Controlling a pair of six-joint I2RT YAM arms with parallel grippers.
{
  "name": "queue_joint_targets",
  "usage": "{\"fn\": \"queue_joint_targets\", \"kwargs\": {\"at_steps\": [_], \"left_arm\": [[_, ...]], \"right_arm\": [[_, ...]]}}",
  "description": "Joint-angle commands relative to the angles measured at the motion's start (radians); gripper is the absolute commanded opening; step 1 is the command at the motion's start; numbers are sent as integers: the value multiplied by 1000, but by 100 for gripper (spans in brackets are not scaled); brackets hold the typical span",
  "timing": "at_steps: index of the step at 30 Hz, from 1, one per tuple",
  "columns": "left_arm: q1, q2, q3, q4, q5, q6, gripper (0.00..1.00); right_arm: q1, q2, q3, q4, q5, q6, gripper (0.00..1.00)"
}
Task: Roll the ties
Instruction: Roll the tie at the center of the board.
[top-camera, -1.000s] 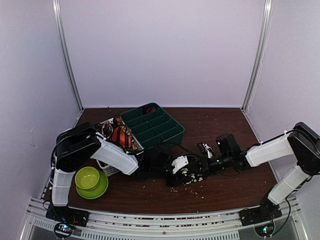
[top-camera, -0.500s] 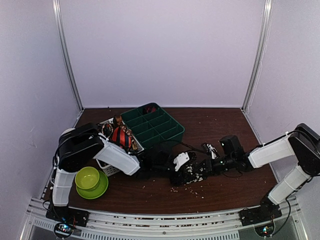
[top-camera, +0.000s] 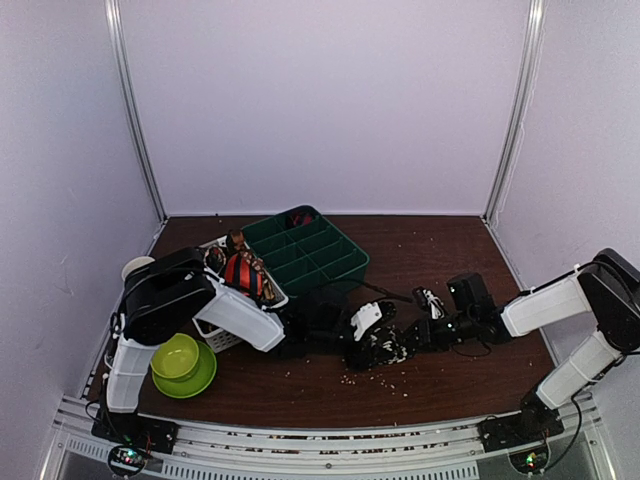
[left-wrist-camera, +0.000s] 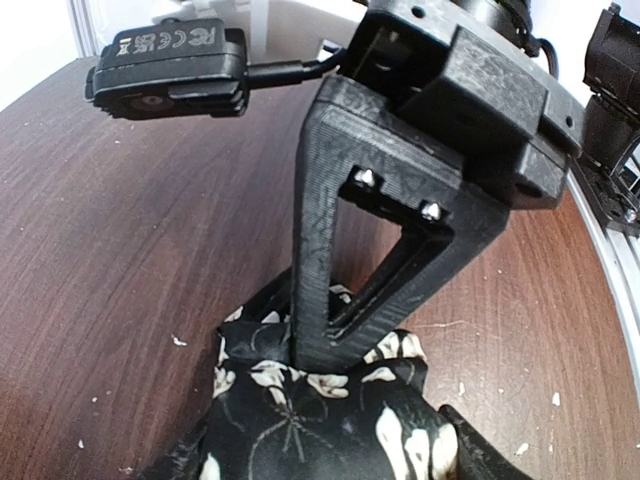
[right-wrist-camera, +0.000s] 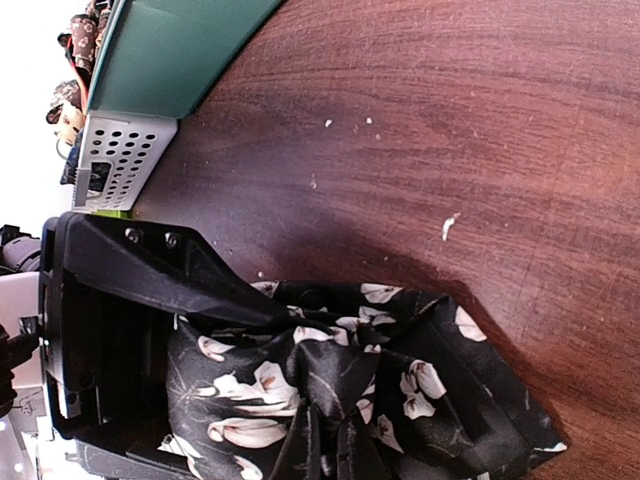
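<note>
Black flowered tie (top-camera: 378, 350) bunched in a heap on brown table (top-camera: 440, 250), near middle, just near-right of green tray (top-camera: 336, 236). Pinched from the right by right gripper (top-camera: 410, 340), closed on a fold, drawn farther right than a second ago. Left gripper (top-camera: 358, 338) spread apart astride the heap's left side.
</note>
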Motion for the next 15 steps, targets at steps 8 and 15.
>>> {"fn": "queue_joint_targets", "kwargs": {"at_steps": [8,15], "left_arm": [[-17,46,38,-25,7,45,34],[-20,11,-60,-60,-3,93,25]], "right_arm": [[-8,-8,-27,-179,75,-29,2],[-95,-153,0,-257,-9,-13,52]]}}
